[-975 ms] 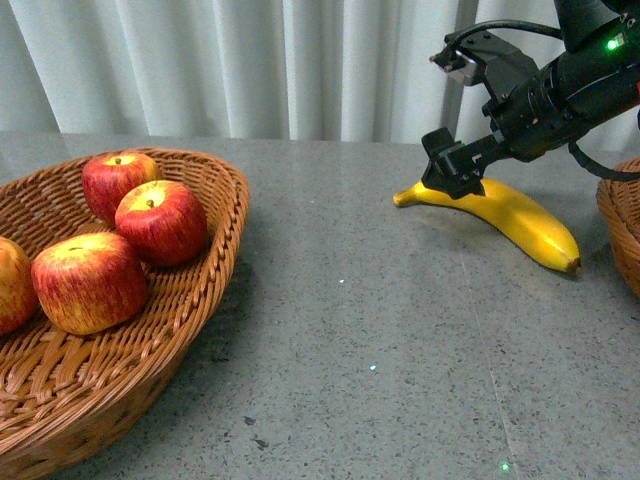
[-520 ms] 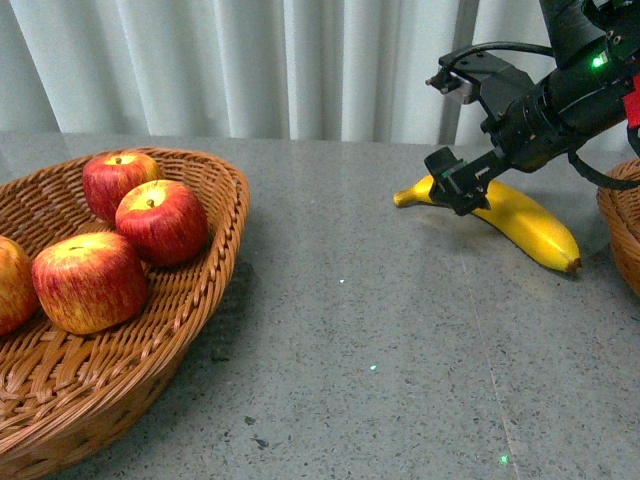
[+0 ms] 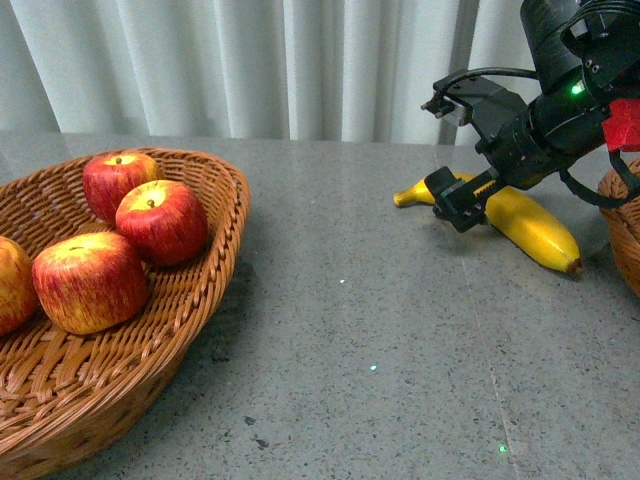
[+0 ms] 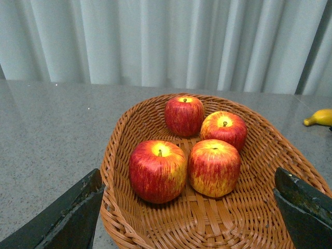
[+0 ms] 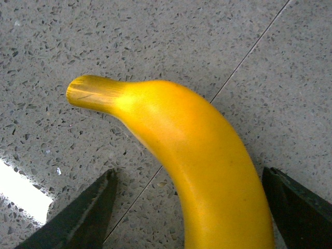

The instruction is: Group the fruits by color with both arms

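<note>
Yellow banana (image 3: 520, 220) lying flat on the grey speckled table (image 3: 380, 330), at about 2 o'clock in the front view, stem end toward the middle of the table, brown tip toward the right edge. Right gripper (image 3: 462, 198) poised directly over the stem half, jaws spread wide with one finger on each side of the fruit, nothing held yet. From the right wrist view, banana (image 5: 197, 155) between the two dark fingers (image 5: 83, 212) but close to the right one, table visible in the gaps.

Probably the reach-and-grasp step for the last loose fruit in sight. For a clean pick: lower straight until the fingers bracket the thick part just behind the stem, get the fruit centred, close gently enough not to bruise or roll it, then lift toward the wicker basket (image 3: 625, 225) edge showing at 3 o'clock.

Four red apples (image 4: 158, 168) streaked with yellow already together in the large wicker basket (image 4: 249, 228) at 8 o'clock in the front view. Left gripper (image 4: 187, 218) hanging above that basket, jaws apart and empty. Pale curtain (image 3: 250, 60) behind the table.
</note>
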Controlling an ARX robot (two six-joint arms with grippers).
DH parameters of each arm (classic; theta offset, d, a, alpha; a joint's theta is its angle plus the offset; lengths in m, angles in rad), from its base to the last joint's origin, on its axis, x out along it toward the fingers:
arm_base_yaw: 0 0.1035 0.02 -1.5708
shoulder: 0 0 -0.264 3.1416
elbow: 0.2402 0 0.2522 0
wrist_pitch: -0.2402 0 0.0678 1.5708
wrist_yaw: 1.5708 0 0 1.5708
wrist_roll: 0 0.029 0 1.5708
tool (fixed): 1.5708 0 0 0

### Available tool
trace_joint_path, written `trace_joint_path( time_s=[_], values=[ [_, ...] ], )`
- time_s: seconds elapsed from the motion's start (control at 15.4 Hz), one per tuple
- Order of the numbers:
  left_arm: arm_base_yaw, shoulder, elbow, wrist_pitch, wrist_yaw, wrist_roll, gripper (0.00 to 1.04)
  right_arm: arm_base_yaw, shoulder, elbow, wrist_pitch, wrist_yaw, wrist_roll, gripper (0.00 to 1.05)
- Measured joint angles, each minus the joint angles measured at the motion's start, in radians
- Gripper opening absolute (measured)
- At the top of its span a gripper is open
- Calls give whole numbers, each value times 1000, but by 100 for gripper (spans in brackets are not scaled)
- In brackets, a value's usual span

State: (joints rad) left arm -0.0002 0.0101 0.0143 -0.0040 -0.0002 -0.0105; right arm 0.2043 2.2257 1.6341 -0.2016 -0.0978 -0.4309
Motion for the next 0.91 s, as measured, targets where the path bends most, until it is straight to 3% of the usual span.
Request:
trace_joint_path(
  time_s=[0.19, 0.32, 0.45, 0.58, 0.91],
  values=[
    [0, 0, 0, 0, 0, 0, 98, 6, 0, -11, 2, -4, 5, 54],
    [0, 0, 0, 0, 0, 0, 98, 6, 0, -11, 8, -12, 12, 38],
    [0, 0, 0, 0, 0, 0, 98, 6, -13, -32, 68, -52, 63, 35],
    [0, 0, 0, 0, 0, 0, 98, -49, -197, -118, 270, -248, 308, 35],
    [0, 0, 0, 0, 0, 0, 98, -116, -294, -188, 341, -313, 406, 35]
  ],
)
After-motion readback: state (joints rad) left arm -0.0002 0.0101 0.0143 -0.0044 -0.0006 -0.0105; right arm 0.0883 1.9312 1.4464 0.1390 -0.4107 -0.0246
